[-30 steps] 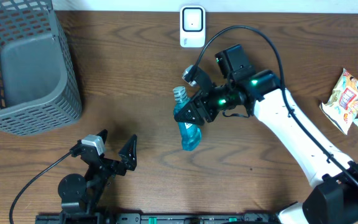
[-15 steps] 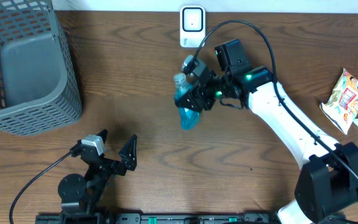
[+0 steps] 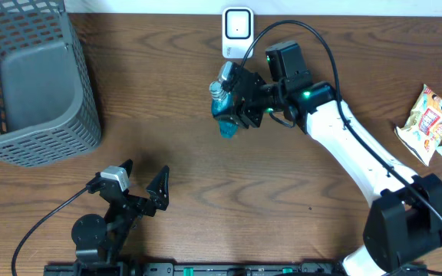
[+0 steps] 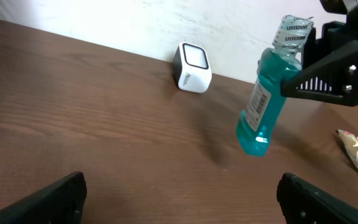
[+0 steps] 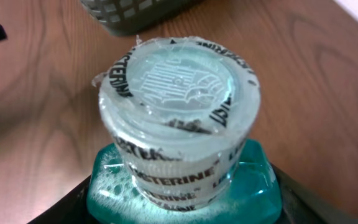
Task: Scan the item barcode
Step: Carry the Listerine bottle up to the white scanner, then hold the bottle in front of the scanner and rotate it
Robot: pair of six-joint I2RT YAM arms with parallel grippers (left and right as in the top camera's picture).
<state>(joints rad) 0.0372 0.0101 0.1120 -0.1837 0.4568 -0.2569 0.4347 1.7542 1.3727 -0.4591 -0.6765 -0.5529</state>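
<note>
The brown wooden desk is carrying a grey basket at ten o'clock. The right end effector is grasping the blue mouthwash bottle below its cap, tilted off the desk, at six o'clock of the white scanner. The left end effector is resting released at seven o'clock. Only the left wrist view is showing the barcode.
</note>
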